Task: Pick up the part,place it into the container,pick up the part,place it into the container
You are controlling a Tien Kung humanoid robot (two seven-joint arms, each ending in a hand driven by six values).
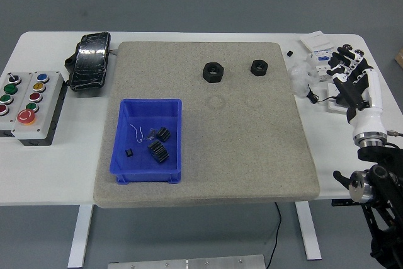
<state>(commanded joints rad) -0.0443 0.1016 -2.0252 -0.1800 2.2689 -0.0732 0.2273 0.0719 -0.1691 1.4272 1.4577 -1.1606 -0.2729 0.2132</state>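
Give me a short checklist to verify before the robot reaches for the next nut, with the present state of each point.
1. Right hand empty, fingers spread: ok.
2. Larger nut free on the mat: ok.
3. Smaller nut apart from it: ok.
4. Blue bin upright with room left: ok.
5. Hand over the mat: not ok, it is over the clutter at the table's right.
6. Left hand: cannot tell, out of view.

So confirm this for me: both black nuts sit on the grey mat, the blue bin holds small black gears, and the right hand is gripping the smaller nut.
One detail is off. In the head view the right hand grips nothing: it hovers off the grey mat, over the table's right side, fingers spread. Both black nuts, the larger and the smaller, do sit on the mat, and the blue bin holds small black gears.
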